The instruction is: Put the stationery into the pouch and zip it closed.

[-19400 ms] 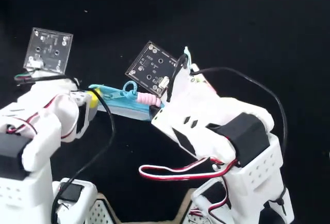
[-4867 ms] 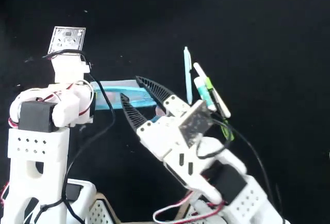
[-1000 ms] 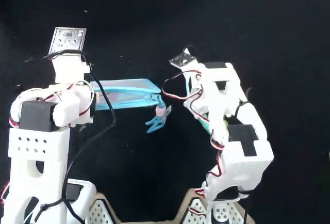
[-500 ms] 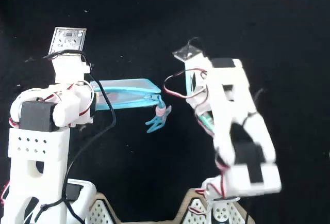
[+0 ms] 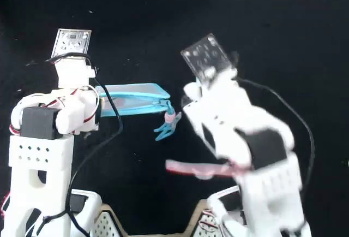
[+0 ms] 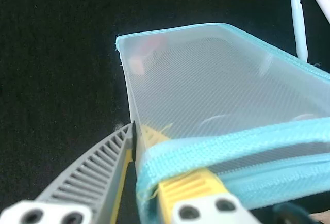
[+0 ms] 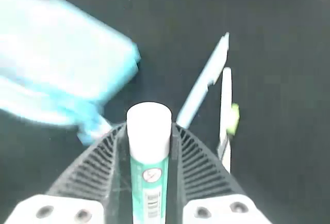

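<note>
Translucent mesh pouch with light-blue zipper trim (image 5: 131,99), long axis running side to side across the black table (image 5: 272,40) in the high view, zipper-pull end with its pink-and-blue dangling charm (image 5: 168,125) pointing toward the right arm. Pinched at the opposite short end by the left gripper (image 6: 135,149), grey ribbed finger and yellow-padded finger closed on the trim. Near the right gripper (image 7: 149,131), off to one side of its fingertips. Clamped in that gripper: a white-capped cylindrical tube with a green label (image 7: 149,152), long axis along the fingers, cap outward. Beyond the cap, side by side on the table, a light-blue pen (image 7: 203,82) and a white pen with a green clip (image 7: 225,108). Small print on the tube's label too fine to read.
</note>
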`<action>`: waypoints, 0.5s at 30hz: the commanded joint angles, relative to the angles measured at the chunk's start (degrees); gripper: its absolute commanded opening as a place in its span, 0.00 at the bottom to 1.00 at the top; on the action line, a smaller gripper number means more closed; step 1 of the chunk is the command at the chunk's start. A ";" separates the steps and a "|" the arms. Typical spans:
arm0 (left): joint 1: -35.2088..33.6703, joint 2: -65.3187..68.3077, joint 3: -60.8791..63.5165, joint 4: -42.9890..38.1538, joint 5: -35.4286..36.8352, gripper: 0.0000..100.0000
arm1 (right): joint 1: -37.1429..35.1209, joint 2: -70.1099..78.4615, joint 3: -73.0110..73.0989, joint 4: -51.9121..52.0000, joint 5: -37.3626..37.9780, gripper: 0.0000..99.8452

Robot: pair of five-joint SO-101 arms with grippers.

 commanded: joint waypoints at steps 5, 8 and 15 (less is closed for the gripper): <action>0.40 0.44 0.66 -0.09 -0.09 0.03 | -13.54 -12.79 4.79 -16.79 -9.58 0.01; 0.40 0.44 0.66 -0.09 -0.09 0.03 | -16.70 -14.20 12.26 -28.22 -10.99 0.01; 0.40 0.44 0.66 -0.09 -0.09 0.03 | -20.57 -18.15 26.42 -52.31 -11.08 0.01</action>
